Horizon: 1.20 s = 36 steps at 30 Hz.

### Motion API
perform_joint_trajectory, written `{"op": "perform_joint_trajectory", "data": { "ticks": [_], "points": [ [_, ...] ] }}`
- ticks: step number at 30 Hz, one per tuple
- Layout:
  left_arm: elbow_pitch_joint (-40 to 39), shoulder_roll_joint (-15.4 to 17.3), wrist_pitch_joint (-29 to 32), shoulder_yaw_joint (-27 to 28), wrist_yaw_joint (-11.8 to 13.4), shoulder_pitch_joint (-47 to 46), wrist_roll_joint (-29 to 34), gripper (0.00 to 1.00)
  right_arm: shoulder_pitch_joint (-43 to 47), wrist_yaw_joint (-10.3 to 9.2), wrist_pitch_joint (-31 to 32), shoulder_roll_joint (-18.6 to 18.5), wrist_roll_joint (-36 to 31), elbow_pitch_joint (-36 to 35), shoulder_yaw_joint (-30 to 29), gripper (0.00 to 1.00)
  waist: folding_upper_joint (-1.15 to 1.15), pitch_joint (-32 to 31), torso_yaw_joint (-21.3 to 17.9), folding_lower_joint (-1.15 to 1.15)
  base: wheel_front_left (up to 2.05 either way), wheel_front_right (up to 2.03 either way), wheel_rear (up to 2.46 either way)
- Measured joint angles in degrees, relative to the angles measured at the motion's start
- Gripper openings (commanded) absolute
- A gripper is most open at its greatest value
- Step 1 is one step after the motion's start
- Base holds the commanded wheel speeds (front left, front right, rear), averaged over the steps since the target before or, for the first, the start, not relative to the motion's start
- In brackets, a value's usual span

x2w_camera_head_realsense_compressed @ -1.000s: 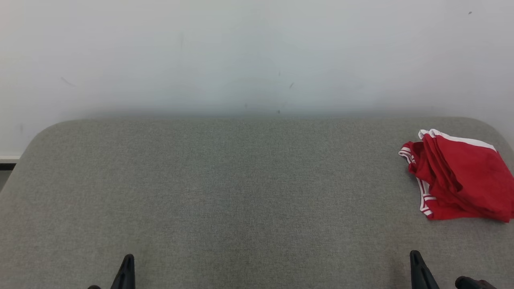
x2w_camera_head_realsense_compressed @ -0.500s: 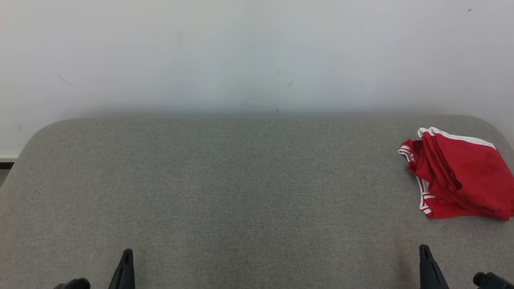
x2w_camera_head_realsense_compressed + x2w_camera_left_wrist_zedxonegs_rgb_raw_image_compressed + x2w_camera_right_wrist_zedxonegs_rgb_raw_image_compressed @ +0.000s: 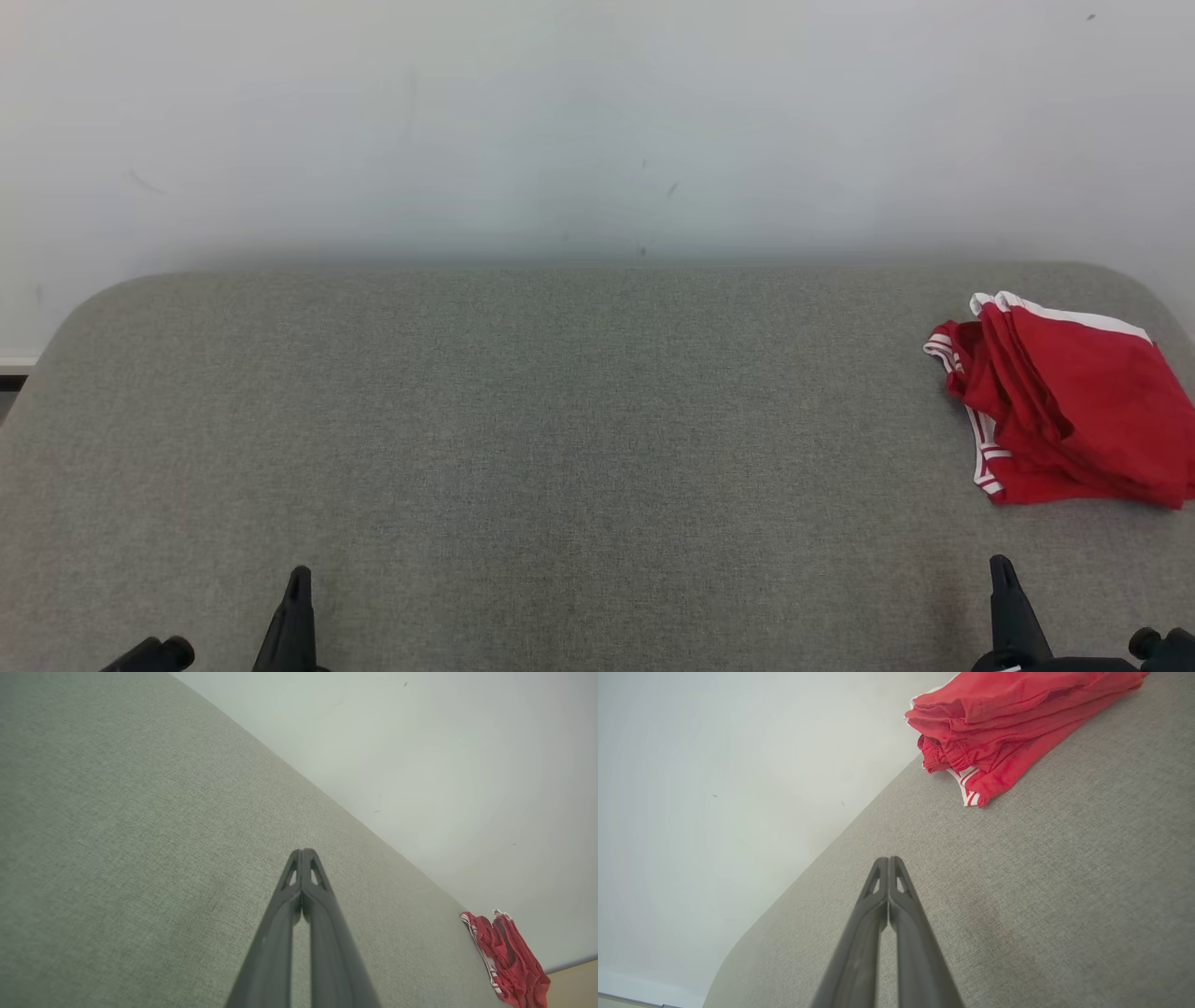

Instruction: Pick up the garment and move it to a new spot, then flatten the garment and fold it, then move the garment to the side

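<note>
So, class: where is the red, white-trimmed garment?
Head view: the red white-trimmed garment lies at the far right of the grey fabric surface, beyond the right gripper.

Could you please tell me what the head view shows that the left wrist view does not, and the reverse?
Head view: the right gripper, apart from the red garment. Left wrist view: the left gripper close up, shut tip to tip, and a tan strip beyond the grey cushion. Both: the garment, cushion, white wall, left gripper.

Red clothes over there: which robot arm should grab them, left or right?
Right, probably. The red garment lies at the grey surface's right end, just ahead of the right gripper; the left gripper sits far across.
</note>
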Motion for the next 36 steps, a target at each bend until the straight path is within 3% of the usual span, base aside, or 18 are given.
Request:
{"op": "perform_joint_trajectory", "data": {
  "ticks": [36],
  "points": [
    [1.9,-3.1,4.6,2.6,-2.6,-4.3,-21.2,0.00,-2.4,-0.01,6.5,0.0,22.8,-1.7,-2.9,0.00,0.00,0.9,-0.5,0.00,0.00,0.00,0.00]
  ]
}}
